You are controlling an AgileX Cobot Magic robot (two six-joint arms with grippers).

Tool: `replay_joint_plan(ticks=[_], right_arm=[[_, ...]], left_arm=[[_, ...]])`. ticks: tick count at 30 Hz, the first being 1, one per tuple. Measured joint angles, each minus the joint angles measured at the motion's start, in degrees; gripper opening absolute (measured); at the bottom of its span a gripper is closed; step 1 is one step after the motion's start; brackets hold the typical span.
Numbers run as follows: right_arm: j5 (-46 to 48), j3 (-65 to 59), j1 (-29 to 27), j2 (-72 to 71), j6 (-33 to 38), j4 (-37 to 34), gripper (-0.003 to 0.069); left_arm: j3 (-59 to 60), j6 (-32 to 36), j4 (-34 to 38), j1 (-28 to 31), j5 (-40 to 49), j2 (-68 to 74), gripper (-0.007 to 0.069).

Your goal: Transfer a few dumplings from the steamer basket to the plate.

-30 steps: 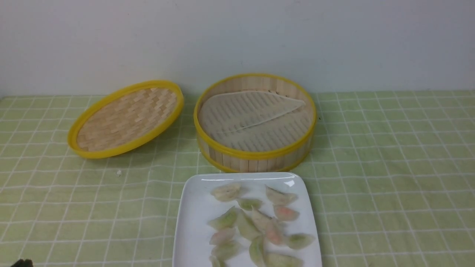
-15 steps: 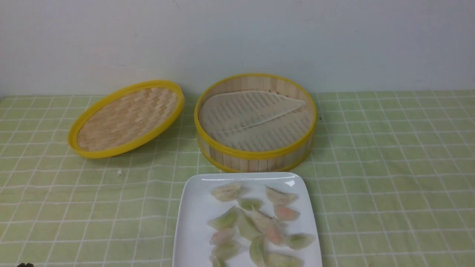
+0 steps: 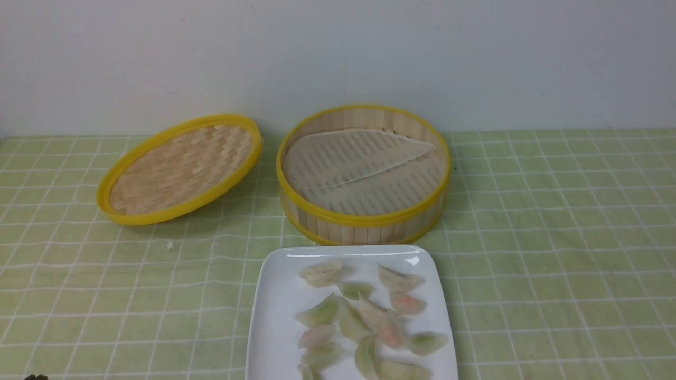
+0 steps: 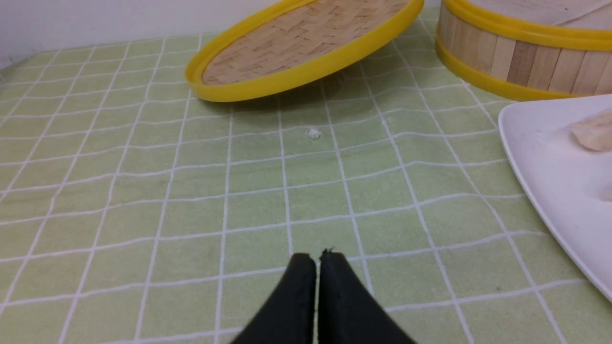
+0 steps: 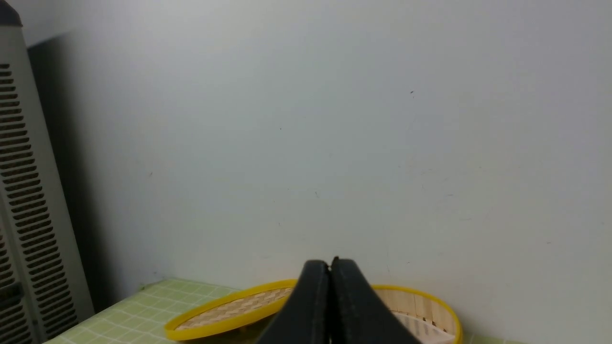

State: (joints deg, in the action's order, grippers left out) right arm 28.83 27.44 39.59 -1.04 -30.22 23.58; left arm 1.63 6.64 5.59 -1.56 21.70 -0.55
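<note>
Dumplings (image 3: 351, 319) lie on the white plate (image 3: 280, 316) in the front view, pale green, pinkish and whitish, several of them touching or overlapping toward the middle; the near edge of the plate runs out of the picture. Just beyond the plate sits the steamer basket (image 3: 364, 219), round and deep, with yellow bands at its rim and foot and a ribbed pale liner (image 3: 369, 169) inside, no dumplings on it. To the left of the basket, the woven lid (image 3: 179, 169) with its yellow rim rests tilted on the counter (image 3: 554, 253), which is covered in green checked cloth. A small white scrap (image 3: 169, 246) lies on the cloth near the lid. In the left wrist view, the left gripper (image 4: 319, 258) is clenched, its dark fingertips together with nothing between them, over bare cloth, and part of the plate shows apart from it. In the right wrist view, the right gripper (image 5: 330, 267) is also clenched and holds nothing; past its fingers appear the lid, part of the basket, the pale wall (image 5: 287, 143) and a slatted grey unit (image 5: 36, 205).
</note>
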Motion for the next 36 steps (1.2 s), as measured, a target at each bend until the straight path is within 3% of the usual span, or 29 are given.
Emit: replay_joint_plan(ticks=[5, 11, 19, 21, 25, 26, 30, 36], right_arm=[[0.0, 0.0, 0.0, 0.0, 3.2, -6.2, -0.0015], [-1.3, -1.1, 0.0, 0.0, 19.2, -22.6, -0.0015], [-2.3, -4.0, -0.5, 0.0, 23.8, -27.0, -0.0015], [-2.6, -5.7, -3.4, 0.0, 23.9, -26.8, -0.0015], [-2.6, -12.0, -16.1, 0.0, 24.1, -26.0, -0.0015], [-2.6, -12.4, -16.8, 0.0, 24.1, -25.9, -0.0015], [-2.6, -21.6, -30.1, 0.0, 24.1, -23.6, -0.0015], [-5.1, -28.4, -37.1, 0.1, 24.2, -23.6, -0.0015]], left_arm=[[0.0, 0.0, 0.0, 0.0, 0.0, 0.0, -0.0006], [0.0, 0.0, 0.0, 0.0, 0.0, 0.0, -0.0006], [0.0, 0.0, 0.0, 0.0, 0.0, 0.0, -0.0006], [0.0, 0.0, 0.0, 0.0, 0.0, 0.0, -0.0006], [0.0, 0.0, 0.0, 0.0, 0.0, 0.0, -0.0006], [0.0, 0.0, 0.0, 0.0, 0.0, 0.0, -0.0006], [0.0, 0.0, 0.0, 0.0, 0.0, 0.0, -0.0006], [0.0, 0.0, 0.0, 0.0, 0.1, 0.0, -0.0006]])
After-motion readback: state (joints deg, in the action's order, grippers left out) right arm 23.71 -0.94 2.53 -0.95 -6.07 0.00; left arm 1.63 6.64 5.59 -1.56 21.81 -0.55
